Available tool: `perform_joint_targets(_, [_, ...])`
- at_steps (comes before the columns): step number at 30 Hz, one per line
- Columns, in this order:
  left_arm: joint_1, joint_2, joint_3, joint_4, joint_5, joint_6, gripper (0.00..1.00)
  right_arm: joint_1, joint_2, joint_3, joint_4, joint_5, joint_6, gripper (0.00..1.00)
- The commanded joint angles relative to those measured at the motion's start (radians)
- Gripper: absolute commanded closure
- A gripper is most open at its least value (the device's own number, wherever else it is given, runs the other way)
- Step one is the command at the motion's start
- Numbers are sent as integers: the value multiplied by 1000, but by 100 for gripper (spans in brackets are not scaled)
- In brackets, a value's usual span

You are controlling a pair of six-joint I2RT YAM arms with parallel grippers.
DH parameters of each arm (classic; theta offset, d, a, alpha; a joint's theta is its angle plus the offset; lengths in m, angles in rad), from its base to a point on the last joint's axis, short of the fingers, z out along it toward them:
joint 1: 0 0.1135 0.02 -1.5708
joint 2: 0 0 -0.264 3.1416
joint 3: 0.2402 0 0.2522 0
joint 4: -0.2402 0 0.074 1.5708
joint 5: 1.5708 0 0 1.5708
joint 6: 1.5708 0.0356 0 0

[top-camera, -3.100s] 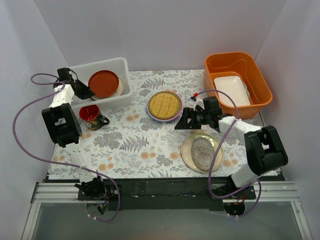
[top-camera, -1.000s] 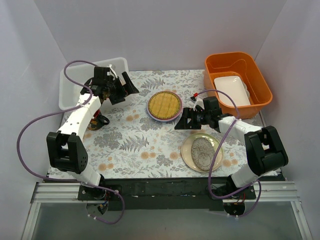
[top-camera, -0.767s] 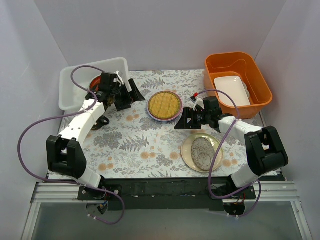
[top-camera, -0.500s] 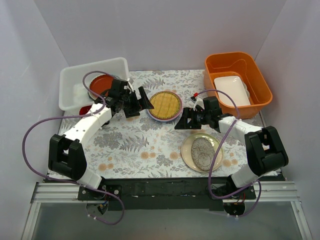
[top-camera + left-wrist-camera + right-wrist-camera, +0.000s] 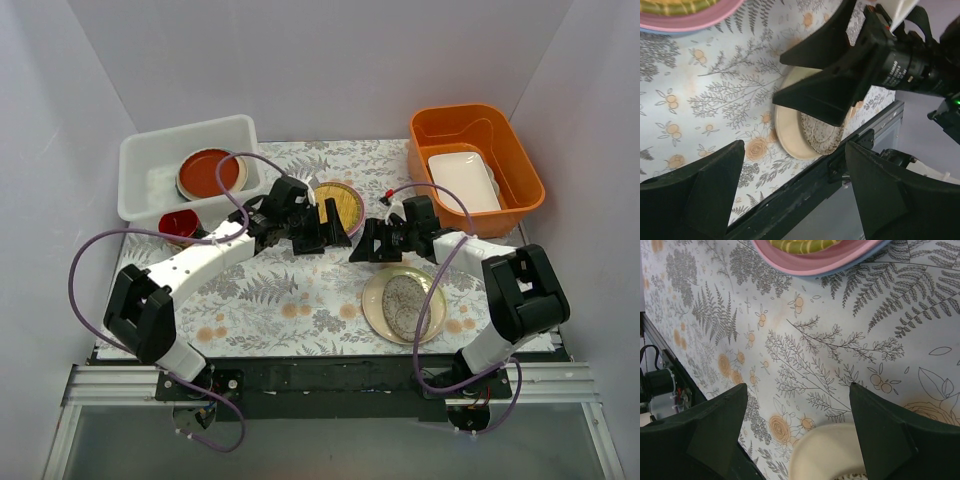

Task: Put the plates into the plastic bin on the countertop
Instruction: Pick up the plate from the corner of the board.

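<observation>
After it left the plastic bin (image 5: 140, 188), the wide-open left gripper (image 5: 318, 237) moved high past the bamboo plate (image 5: 344, 203).

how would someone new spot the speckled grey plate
Start at the orange tub at the far right, then come toward the near edge of the countertop. A pale yellow plate lies there; the speckled grey plate rests on it, the only speckled one.
</observation>
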Motion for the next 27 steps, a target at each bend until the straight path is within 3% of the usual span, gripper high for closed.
perform_joint_targets(1, [-67,29,-1,35,-28,-44,20,2,55,31,-3,26,0,11])
perform_joint_targets(8, [-185,85,-24,123,-33,-92,23,1,103,42,0,45,10,12])
perform_joint_targets(27, [-366,267,39,209,-69,-137,36,-1,109,34,3,51,10,13])
